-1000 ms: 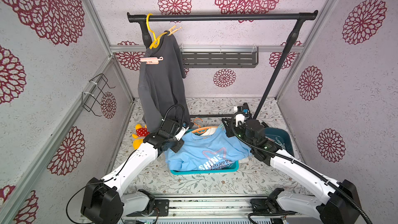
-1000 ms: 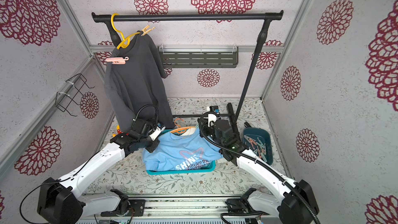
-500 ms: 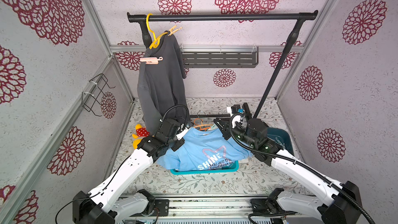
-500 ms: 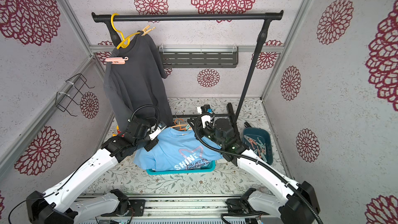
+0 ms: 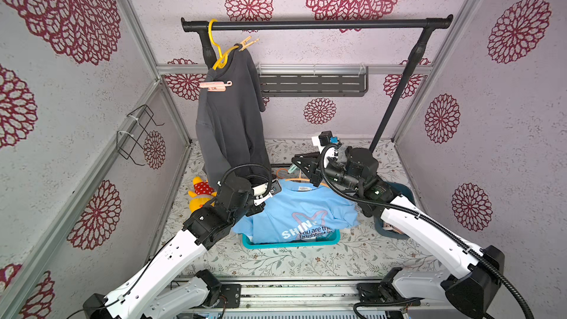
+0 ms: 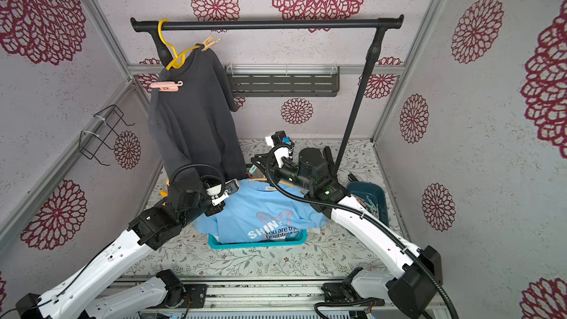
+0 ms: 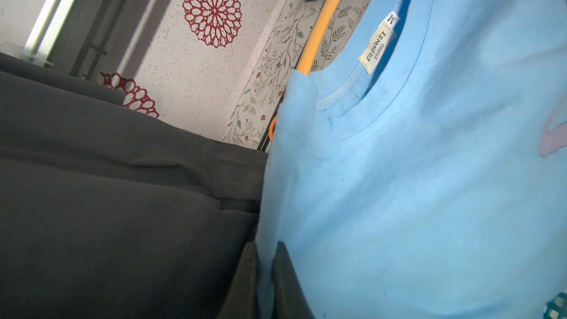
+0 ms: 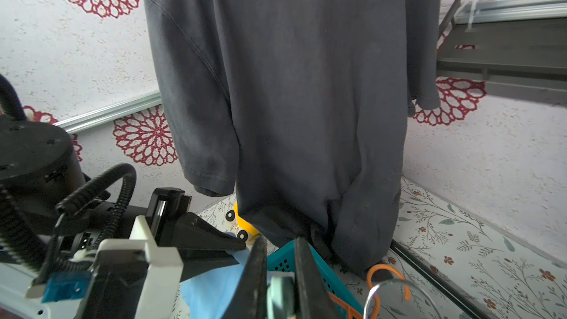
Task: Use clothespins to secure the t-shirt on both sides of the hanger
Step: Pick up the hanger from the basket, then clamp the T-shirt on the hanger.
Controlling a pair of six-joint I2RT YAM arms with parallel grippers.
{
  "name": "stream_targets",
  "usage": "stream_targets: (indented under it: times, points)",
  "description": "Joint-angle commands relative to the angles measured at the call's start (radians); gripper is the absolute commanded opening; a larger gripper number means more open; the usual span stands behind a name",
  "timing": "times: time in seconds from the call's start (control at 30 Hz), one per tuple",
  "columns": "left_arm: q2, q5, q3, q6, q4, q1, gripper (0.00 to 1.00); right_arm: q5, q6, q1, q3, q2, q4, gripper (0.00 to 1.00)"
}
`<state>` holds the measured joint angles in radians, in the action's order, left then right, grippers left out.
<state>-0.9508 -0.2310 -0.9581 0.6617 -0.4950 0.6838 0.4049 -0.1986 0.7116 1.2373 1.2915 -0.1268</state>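
A light blue t-shirt [image 5: 302,210] hangs on an orange hanger [image 5: 291,178] over a teal basket [image 5: 291,242]. My left gripper [image 7: 265,248] is shut on the fabric at one shoulder of the t-shirt [image 7: 414,179], beside the orange hanger [image 7: 317,32]. Behind the collar, my right gripper [image 8: 279,248] is shut on a mint green clothespin [image 8: 280,297], which also shows in both top views [image 5: 293,167] [image 6: 252,169]. A dark grey t-shirt [image 5: 230,124] hangs from the rail on a yellow hanger [image 5: 216,47], with a pink clothespin [image 5: 214,85] and a peach clothespin [image 5: 248,42] on it.
A black rail [image 5: 316,24] spans the back on a slanted post [image 5: 395,96]. A dark blue bin [image 6: 372,202] at the right holds several clothespins. A yellow plush toy [image 5: 199,193] lies at the left. A wire rack [image 5: 138,136] and a shelf [image 5: 313,84] are on the walls.
Both arms have risen with the blue t-shirt and hanger, lifting it a little. The right gripper with its clothespin has swung left toward the hanger's hook.
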Motion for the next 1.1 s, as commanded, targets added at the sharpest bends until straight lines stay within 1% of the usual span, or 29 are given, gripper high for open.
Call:
stream_targets:
  times: [0.0,0.1,0.17,0.27,0.5,0.8,1.07]
  points:
    - [0.045,0.013,0.011,0.112,0.134,0.017,0.0,0.056,0.023,0.01,0.116,0.021,0.105,0.0]
    - [0.062,0.013,0.026,0.202,0.155,0.027,0.0,0.07,0.053,0.02,0.212,0.068,0.23,0.0]
    - [0.074,0.019,0.04,0.257,0.173,0.029,0.0,0.082,0.08,0.027,0.245,0.083,0.272,0.0]
    - [0.09,0.038,0.064,0.33,0.206,0.034,0.0,0.091,0.11,0.039,0.248,0.085,0.272,0.0]
    - [0.142,0.068,0.145,0.445,0.377,0.045,0.0,0.11,0.119,0.063,0.248,0.104,0.27,0.0]
    - [0.167,0.088,0.204,0.518,0.469,0.048,0.0,0.104,0.109,0.093,0.251,0.133,0.263,0.0]
    - [0.162,0.102,0.206,0.513,0.486,0.048,0.0,0.091,0.1,0.099,0.254,0.137,0.278,0.0]
